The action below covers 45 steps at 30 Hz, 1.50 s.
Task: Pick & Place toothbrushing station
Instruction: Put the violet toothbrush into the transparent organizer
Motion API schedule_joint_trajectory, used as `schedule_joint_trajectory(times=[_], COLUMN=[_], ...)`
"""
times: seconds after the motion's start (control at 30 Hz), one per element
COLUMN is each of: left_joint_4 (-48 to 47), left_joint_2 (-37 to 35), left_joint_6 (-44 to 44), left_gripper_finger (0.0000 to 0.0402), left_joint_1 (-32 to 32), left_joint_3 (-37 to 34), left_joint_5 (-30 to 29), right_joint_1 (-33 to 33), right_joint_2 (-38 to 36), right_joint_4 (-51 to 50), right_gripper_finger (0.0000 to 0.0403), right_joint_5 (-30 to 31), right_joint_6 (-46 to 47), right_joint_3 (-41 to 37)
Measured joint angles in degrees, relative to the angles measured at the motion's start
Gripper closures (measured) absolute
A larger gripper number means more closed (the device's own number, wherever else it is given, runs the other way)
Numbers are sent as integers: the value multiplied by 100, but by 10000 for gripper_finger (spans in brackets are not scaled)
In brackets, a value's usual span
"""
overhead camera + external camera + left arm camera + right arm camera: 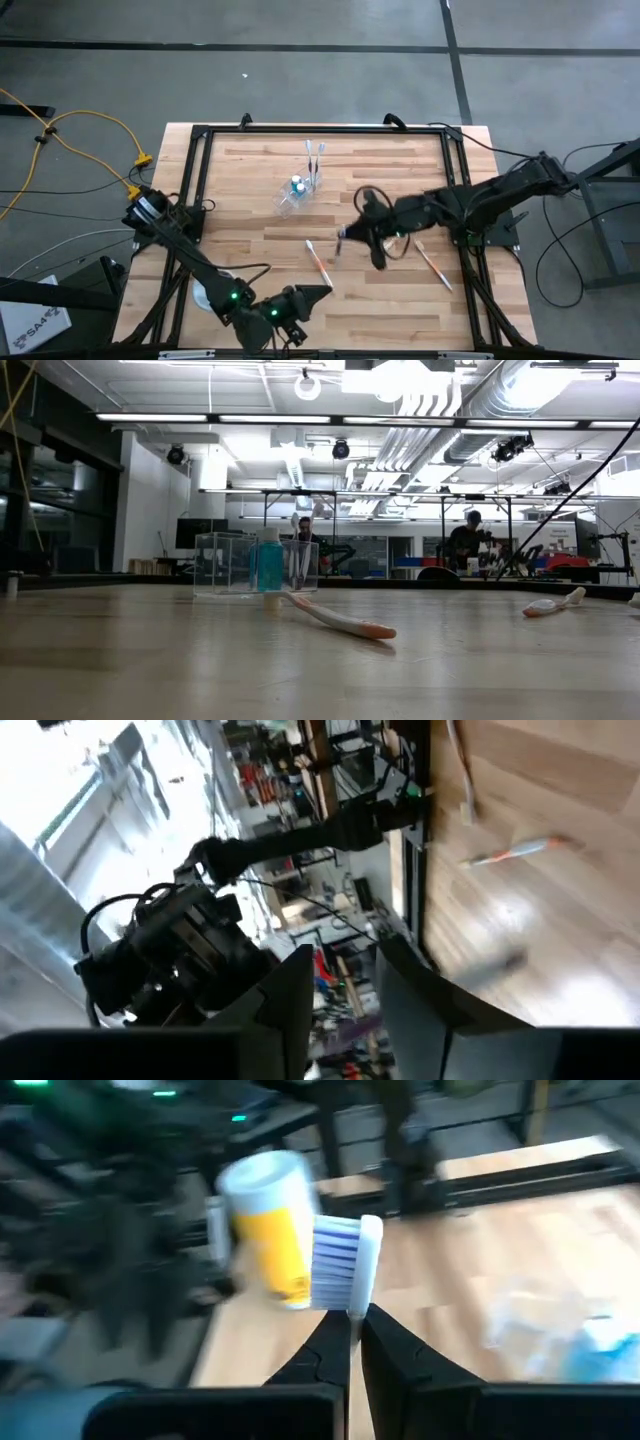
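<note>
We see our right arm reaching in from the right of the high view, bent at the elbow, its tool [343, 238] near the middle of the frame, fingers [330, 1348] pinched together on a toothbrush [342, 1258]. Our left arm folds along the lower left, its tool [322, 291] at the bottom edge, fingers [285, 1010] slightly parted.

Clear cup [255, 564], blue tube [268, 566], orange-tipped white toothbrush [338, 620], yellow cup [272, 1230], blue-and-white bristles [337, 1273]
</note>
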Motion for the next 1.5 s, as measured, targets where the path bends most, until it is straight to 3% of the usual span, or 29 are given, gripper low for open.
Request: schedule_joint_trajectory(times=[0.23, 0.4, 0.6, 0.9, 1.03, 1.5], left_joint_4=[-258, -429, -696, -965, -1110, -1160], left_joint_2=[0, 0, -8, -184, -404, -678], left_joint_6=[-719, -1049, -1849, -1911, -1957, -1929], left_gripper_finger=[302, 303, 303, 303, 303, 303], left_joint_1=[-211, -287, -274, -20, 120, 527], left_joint_3=[0, 0, 0, 0, 0, 0], left_joint_5=[-741, -1633, -2157, -2182, -2183, -2167], right_joint_1=[-1086, -1868, -2706, -3518, -3669, -4049], right_joint_2=[94, 261, 583, 1357, 1644, 1702], right_joint_4=[129, 620, 1060, 1862, 2181, 1992], right_gripper_finger=[399, 399, 399, 399, 399, 399], right_joint_5=[-57, -550, -1081, -1662, -1641, -1647], right_joint_6=[-713, -1052, -1249, -1393, -1632, -1877], right_joint_3=[2, 7, -6, 1, -3, -4])
